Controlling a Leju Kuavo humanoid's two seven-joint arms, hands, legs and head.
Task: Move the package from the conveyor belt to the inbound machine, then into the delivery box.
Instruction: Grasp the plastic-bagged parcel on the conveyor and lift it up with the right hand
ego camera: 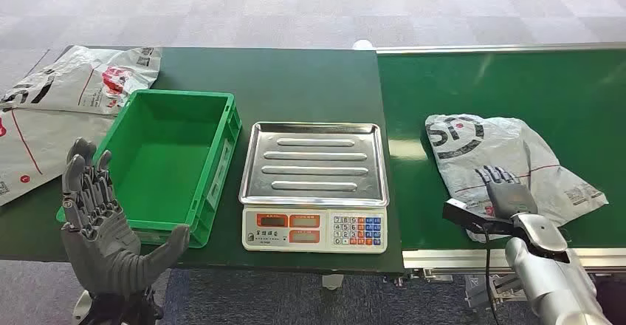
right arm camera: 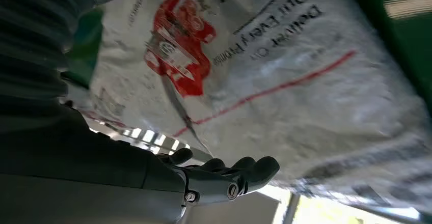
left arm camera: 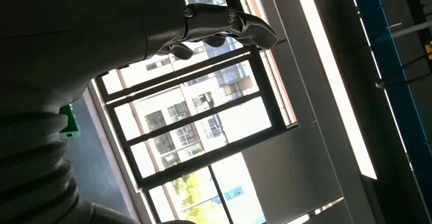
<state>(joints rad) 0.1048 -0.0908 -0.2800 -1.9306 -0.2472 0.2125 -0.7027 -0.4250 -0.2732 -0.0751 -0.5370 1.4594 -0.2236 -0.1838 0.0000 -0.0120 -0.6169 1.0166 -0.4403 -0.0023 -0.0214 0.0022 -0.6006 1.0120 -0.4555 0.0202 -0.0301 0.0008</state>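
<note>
With the grey poly mailer package [ego camera: 509, 155] lying on the conveyor belt [ego camera: 576, 89] and the right hand [ego camera: 504, 192] resting on it ungripped, fingers extended, the slick film risked slipping free.

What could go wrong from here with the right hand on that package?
1. The package is a soft, crumpled bag; the right hand rests on its near edge, so a grasp there may let it sag or slip.
2. The scale stands beside the belt's edge; a drooping bag could catch on its tray rim.
3. The left hand is raised, open, close to the green box corner, and could bump it on moving.
</note>
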